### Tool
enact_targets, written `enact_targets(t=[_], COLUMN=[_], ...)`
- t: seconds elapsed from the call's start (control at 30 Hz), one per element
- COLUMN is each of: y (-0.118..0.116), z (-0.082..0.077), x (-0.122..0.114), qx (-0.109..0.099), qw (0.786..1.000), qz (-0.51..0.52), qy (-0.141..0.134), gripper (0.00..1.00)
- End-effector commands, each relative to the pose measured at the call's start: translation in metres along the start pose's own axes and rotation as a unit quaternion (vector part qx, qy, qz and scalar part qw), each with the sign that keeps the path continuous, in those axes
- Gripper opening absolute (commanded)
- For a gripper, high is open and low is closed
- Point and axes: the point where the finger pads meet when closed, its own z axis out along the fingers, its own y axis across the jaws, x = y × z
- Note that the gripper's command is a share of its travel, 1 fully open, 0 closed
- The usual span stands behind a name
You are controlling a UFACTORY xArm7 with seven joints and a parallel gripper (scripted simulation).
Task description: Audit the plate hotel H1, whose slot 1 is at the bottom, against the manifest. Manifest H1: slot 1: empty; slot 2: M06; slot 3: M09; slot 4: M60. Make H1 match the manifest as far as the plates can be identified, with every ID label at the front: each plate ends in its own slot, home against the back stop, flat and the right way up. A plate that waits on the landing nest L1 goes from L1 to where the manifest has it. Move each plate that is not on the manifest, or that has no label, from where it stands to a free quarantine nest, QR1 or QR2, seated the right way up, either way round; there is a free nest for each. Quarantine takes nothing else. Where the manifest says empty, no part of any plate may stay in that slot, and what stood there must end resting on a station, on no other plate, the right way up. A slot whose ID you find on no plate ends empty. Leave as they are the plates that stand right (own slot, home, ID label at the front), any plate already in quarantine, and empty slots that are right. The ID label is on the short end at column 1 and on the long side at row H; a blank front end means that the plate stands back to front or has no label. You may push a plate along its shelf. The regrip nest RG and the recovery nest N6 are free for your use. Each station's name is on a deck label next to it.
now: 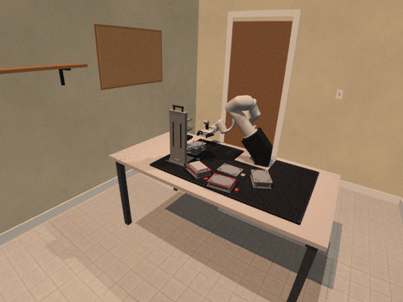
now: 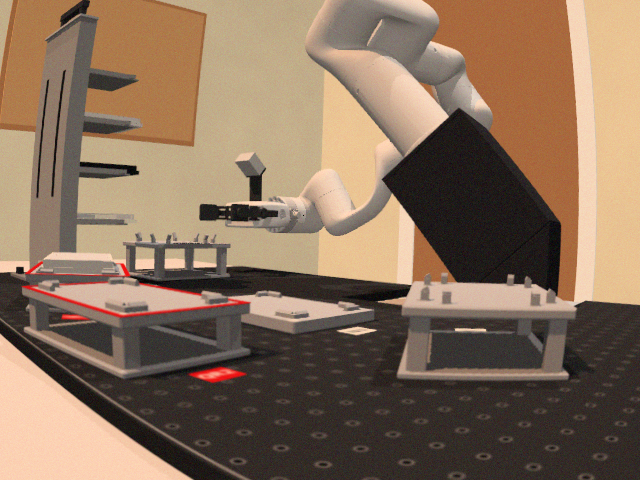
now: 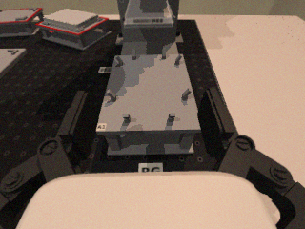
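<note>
The plate hotel H1 (image 2: 56, 139) is a grey tower at the left with shelves facing the arm. A pale plate lies on its lowest shelf (image 2: 103, 218) and a dark one on the shelf above (image 2: 108, 169). The top shelf looks bare from the side; the one below it holds a grey plate. No labels on the hotel's plates are readable. My gripper (image 2: 206, 211) is open and empty. It points level at the hotel, at about the lowest shelf's height, a good way off, above the empty regrip nest RG (image 3: 148, 102). In the wrist view the hotel's foot (image 3: 148, 19) lies straight ahead beyond RG.
Two red-edged quarantine nests stand at the front left: one holds a plate (image 2: 77, 263), the other is bare (image 2: 134, 304). A low flat nest (image 2: 305, 312) and a raised empty nest (image 2: 485, 320) stand to the right. The arm's black base (image 2: 475, 206) is behind them.
</note>
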Motion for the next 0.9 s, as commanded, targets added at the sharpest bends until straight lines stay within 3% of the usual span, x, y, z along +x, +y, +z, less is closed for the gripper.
enact_targets(t=[0.0, 0.87], y=[0.000, 0.000], z=[0.008, 0.067], x=[0.001, 0.001], qx=[0.001, 0.001], qw=[1.000, 1.000], qz=[-0.001, -0.001], qy=[0.000, 0.000], gripper=[1.00, 1.00])
